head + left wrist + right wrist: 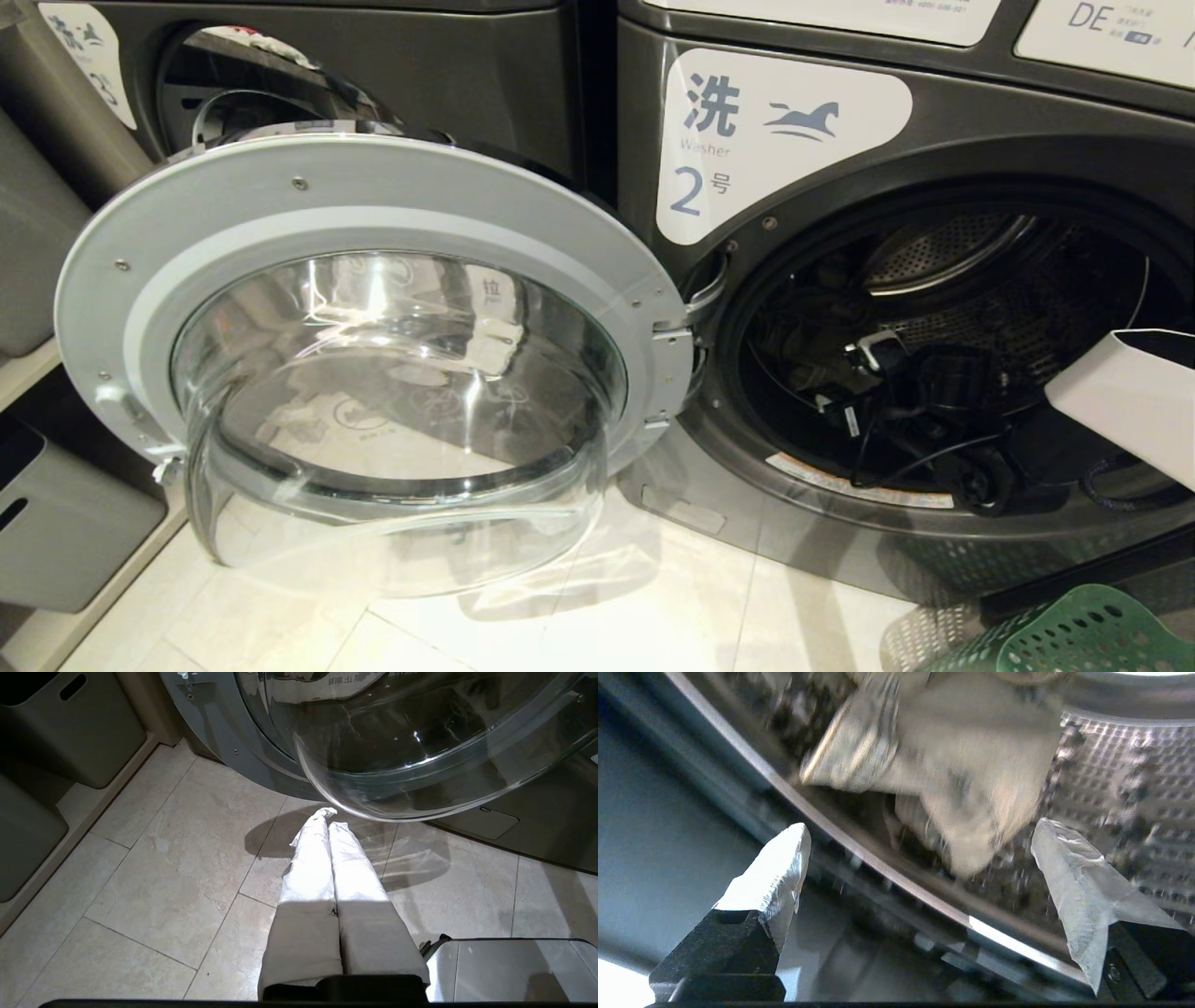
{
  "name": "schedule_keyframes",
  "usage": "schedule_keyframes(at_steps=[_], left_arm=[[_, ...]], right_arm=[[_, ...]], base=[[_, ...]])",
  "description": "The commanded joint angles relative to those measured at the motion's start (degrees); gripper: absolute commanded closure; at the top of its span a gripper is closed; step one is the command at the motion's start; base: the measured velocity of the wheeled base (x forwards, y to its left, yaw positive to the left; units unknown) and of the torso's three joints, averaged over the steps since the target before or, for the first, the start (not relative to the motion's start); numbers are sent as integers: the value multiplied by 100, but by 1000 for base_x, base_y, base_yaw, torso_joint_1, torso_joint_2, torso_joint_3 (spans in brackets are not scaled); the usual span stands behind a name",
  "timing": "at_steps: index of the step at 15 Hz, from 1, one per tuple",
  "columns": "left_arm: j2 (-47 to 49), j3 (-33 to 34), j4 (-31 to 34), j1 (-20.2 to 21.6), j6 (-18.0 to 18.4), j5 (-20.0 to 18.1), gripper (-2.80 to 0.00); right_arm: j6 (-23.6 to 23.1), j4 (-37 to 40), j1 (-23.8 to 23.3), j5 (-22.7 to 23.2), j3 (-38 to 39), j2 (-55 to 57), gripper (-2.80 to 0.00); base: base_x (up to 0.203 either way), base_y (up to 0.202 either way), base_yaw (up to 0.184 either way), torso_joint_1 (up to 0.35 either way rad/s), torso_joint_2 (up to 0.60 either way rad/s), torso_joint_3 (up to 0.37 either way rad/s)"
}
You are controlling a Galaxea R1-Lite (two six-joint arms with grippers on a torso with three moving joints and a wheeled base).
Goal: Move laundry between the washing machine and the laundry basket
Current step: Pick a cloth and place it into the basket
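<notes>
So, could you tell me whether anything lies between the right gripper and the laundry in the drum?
Nothing visible does: the right gripper, jaws wide open, faces the laundry directly inside the washing machine, whose door stands swung aside.

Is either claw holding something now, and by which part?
Nothing is held. The right claw is open inside the washing machine, facing the laundry. The left claw is shut on nothing.

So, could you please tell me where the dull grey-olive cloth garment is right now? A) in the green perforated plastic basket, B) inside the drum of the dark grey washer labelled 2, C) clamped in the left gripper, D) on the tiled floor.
B: the grey-olive garment lies in the washer's perforated drum, ahead of the open right gripper.
</notes>
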Motion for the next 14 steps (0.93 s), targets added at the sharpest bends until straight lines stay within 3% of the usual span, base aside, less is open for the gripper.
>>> schedule_keyframes(at_steps=[1,8,14], left_arm=[[-9,9,2,1,2,0,0],[-9,9,2,1,2,0,0],[-9,9,2,1,2,0,0]], right_arm=[[-5,41,3,4,193,-197,-280],[87,17,-47,-231,147,-106,-280],[73,34,-85,-248,-488,407,-280]], base=[[0,0,0,0,0,0],[0,0,0,0,0,0],[0,0,0,0,0,0]])
